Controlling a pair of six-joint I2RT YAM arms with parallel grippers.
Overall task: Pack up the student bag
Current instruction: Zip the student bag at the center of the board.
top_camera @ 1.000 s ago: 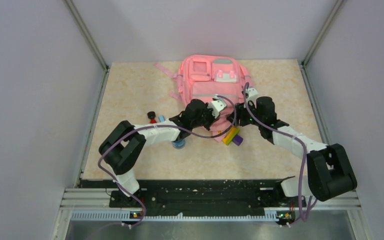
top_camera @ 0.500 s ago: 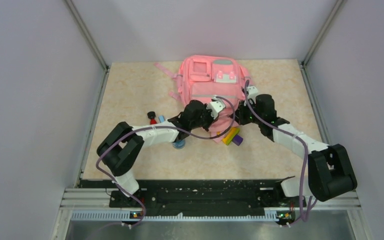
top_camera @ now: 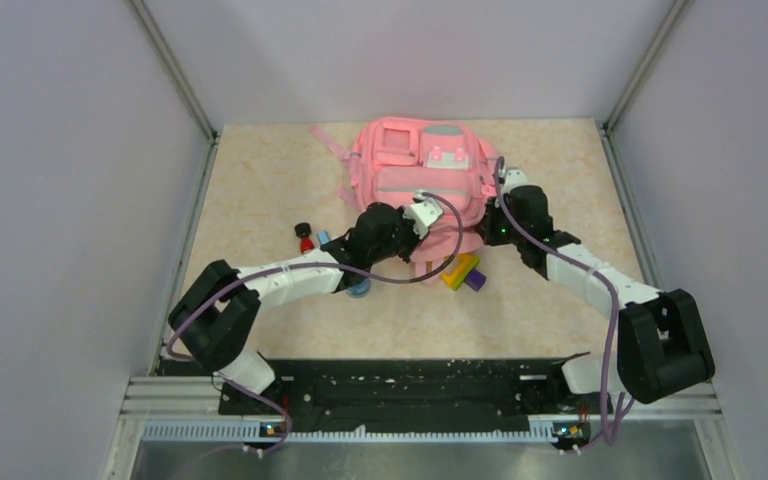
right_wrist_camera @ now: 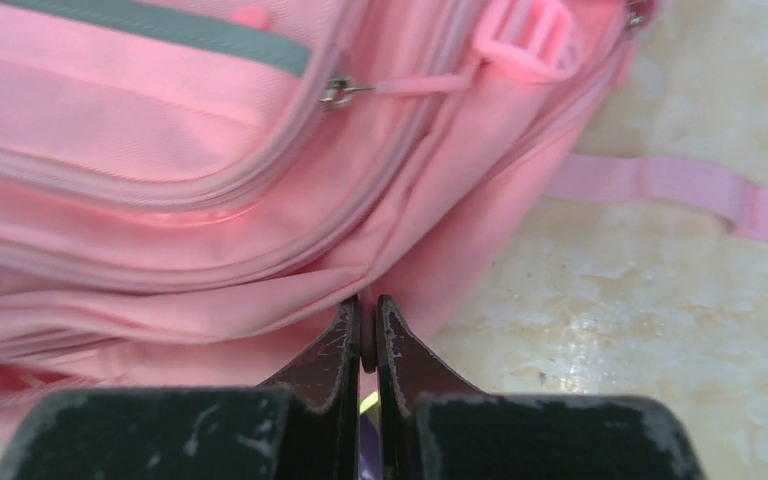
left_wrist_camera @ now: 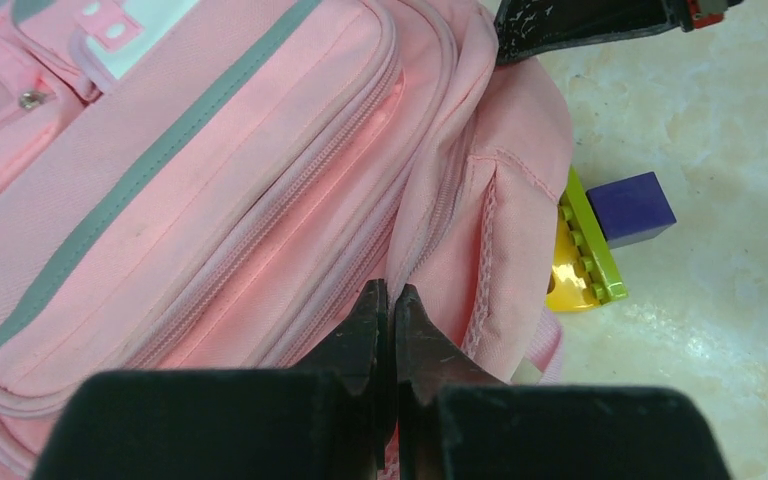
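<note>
Top external view places the student bag flat at the far middle of the table, pockets up. At its near edge the left gripper and the right gripper each pinch a thin fold. Soft and light-looking, it will likely sag and bunch; stitched seams by the zip seem the surest hold.

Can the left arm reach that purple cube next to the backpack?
Probably not yet: the left tool is shut on the soft pink fabric backpack, though the purple cube lies uncovered close by.
</note>
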